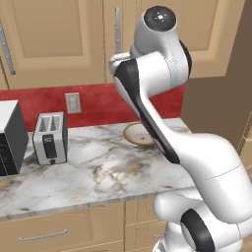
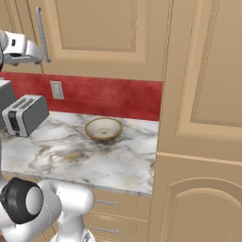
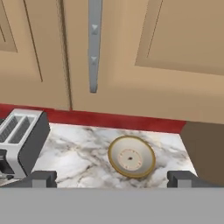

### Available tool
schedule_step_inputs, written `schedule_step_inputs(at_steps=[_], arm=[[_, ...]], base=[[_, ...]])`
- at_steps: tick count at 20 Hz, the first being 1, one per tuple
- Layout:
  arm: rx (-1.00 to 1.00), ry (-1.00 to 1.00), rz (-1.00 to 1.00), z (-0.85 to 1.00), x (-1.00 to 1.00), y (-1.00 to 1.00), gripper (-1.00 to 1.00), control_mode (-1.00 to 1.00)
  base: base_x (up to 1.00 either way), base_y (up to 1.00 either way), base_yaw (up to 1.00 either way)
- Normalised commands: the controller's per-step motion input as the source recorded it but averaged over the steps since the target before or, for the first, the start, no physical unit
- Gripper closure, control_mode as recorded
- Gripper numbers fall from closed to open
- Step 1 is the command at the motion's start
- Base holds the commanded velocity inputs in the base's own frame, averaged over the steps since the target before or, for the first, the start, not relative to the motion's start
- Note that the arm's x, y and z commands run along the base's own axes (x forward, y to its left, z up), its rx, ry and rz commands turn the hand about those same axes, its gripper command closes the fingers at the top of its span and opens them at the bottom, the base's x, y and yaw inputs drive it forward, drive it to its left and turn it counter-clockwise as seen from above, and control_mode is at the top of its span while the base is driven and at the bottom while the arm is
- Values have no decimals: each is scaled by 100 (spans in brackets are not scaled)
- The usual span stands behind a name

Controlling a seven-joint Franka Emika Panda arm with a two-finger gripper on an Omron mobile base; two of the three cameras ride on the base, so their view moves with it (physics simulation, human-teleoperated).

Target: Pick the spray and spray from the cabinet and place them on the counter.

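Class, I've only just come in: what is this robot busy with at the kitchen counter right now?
The white arm is raised in front of the closed wall cabinet, its gripper open with the jaws wide apart and holding nothing. The hand camera looks at the cabinet's silver bar handle, so opening the door looks like the likely next step. No spray bottles are out yet. On the marble counter stand a toaster and a shallow bowl.

light tan cabinet [image 3: 175, 48], red backsplash [image 1: 98, 106], white-grey brown-veined counter [image 1: 103, 172], silver toaster [image 1: 49, 138], tan-rimmed cream bowl [image 3: 131, 156].
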Motion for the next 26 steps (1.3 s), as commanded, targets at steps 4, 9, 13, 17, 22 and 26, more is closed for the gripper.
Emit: schedule_step_inputs(at_steps=[4,9,13,17,22,26], arm=[[-4,0,-2,0,27,0,-100,-100],[-2,0,-1,0,32,1,-100,-100],[0,0,0,0,44,7,-100,-100],[0,0,0,0,45,6,-100,-100],[0,-2,0,0,42,9,-100,-100],[0,0,-4,0,32,14,-100,-100]], base=[[0,0,0],[0,0,0],[0,0,0],[0,0,0],[0,0,0],[0,0,0]])
